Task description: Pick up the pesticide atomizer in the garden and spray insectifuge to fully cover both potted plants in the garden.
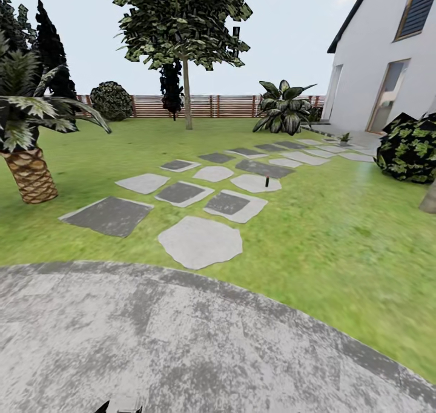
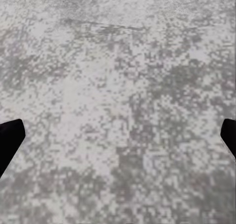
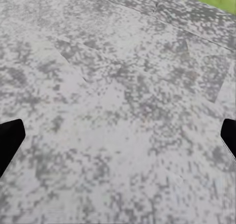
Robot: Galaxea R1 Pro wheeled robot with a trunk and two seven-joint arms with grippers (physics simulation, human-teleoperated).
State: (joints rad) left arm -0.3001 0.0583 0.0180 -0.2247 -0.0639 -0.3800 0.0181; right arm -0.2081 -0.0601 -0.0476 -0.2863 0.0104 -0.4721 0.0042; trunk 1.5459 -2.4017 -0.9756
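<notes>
Far ahead in the head view, a small thin dark thing stands upright on a pale stepping stone; it looks like the pesticide atomizer [image 1: 266, 181]. One small potted plant [image 1: 345, 138] sits on the paving beside the house, at the far right. The garden lawn [image 1: 339, 231] spreads between them and me. My left gripper [image 2: 118, 140] is open over the grey patio, its black fingertips [image 2: 10, 138] at the picture's two sides. My right gripper [image 3: 118, 140] is open in the same way over the patio, near its edge with the grass.
The round grey patio [image 1: 200, 340] lies under me. Stepping stones [image 1: 200, 241] lead toward the white house [image 1: 387, 68]. A palm [image 1: 27, 158] stands left, a tree [image 1: 186, 92] ahead, a dark bush [image 1: 412, 146] right, and a slatted fence [image 1: 218, 105] at the back.
</notes>
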